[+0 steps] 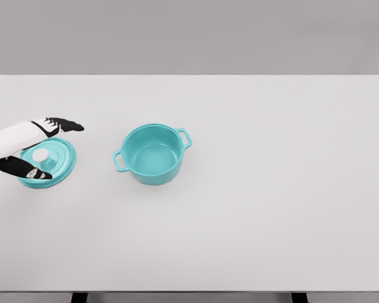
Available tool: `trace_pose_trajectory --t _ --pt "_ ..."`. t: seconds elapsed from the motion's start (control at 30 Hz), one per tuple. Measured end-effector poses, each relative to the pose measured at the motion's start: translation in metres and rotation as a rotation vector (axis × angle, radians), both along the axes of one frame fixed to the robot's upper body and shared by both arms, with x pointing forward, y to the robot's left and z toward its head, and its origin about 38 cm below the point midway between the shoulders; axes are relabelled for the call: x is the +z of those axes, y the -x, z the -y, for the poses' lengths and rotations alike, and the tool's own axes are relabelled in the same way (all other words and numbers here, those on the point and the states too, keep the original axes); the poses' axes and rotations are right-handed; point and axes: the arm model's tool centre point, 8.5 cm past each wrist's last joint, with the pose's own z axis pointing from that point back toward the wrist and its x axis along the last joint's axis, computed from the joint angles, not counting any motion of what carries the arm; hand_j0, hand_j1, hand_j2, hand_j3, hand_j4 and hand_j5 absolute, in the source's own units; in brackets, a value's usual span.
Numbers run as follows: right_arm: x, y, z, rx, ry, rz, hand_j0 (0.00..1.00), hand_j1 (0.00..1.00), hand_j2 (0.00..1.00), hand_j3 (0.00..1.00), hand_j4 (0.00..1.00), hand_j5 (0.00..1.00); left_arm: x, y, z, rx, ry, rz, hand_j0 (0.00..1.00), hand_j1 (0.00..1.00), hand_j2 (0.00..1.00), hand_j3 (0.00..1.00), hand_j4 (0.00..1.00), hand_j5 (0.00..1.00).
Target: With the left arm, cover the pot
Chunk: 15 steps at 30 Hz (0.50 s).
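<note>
Pot (153, 153) sits uncovered on the surface (271, 189); my left hand (35, 146), fingers spread around the lid (55, 162), must grip its knob (40, 154) next.

A wide white table (271, 221) stands before a plain grey wall (189, 35).

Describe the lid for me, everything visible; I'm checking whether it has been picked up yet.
The lid is round, teal and glossy like enamel, with a white knob at its centre. It lies flat on the white table, knob up, left of the open pot and apart from it. The left hand is over it, dark fingers spread on either side of the knob; whether they touch the lid cannot be told.
</note>
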Motion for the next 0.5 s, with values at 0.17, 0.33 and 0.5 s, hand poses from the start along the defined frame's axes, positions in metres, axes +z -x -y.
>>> trace_pose_trajectory --t 0.17,0.33,0.5 --pt "0.0 0.007 0.0 -0.006 0.0 -0.013 1.0 1.0 1.0 1.0 1.0 1.0 0.001 0.0 -0.005 0.018 0.037 -0.021 1.0 1.0 1.0 1.0 1.0 1.0" --pt "0.0 0.006 0.0 -0.008 0.0 -0.013 1.0 1.0 1.0 1.0 1.0 1.0 0.001 0.0 -0.014 0.051 0.093 -0.058 1.0 1.0 1.0 1.0 1.0 1.0" --pt "0.0 0.006 0.0 -0.009 0.001 -0.014 1.0 1.0 1.0 1.0 1.0 1.0 -0.008 -0.009 -0.027 0.117 0.153 -0.075 1.0 1.0 1.0 1.0 1.0 1.0"
